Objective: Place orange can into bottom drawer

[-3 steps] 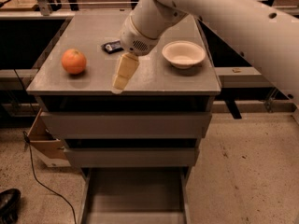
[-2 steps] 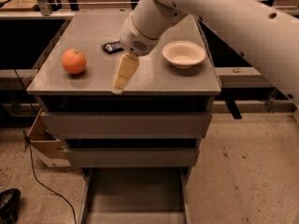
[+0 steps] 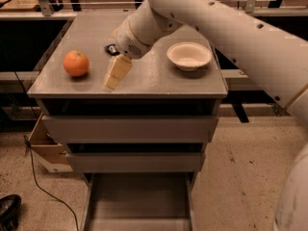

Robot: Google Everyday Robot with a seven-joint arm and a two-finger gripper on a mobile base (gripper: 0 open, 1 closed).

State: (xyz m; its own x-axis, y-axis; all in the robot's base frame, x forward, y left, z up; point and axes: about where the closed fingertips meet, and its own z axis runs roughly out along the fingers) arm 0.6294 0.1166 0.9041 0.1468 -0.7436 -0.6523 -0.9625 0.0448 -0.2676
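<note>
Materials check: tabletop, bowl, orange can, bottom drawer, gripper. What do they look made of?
Tabletop: likely brushed metal, grey with a dull sheen.
Bowl: ceramic or plastic, matte off-white.
Orange can: fruit-like skin, slight gloss; could be plastic.
Bottom drawer: grey, probably painted metal, matte.
Gripper, above the tabletop between orange can and bowl: beige, plastic or rubber by its look.

End effector (image 3: 117,72) over cabinet (image 3: 159,83); drawer (image 3: 139,201) cropped.
</note>
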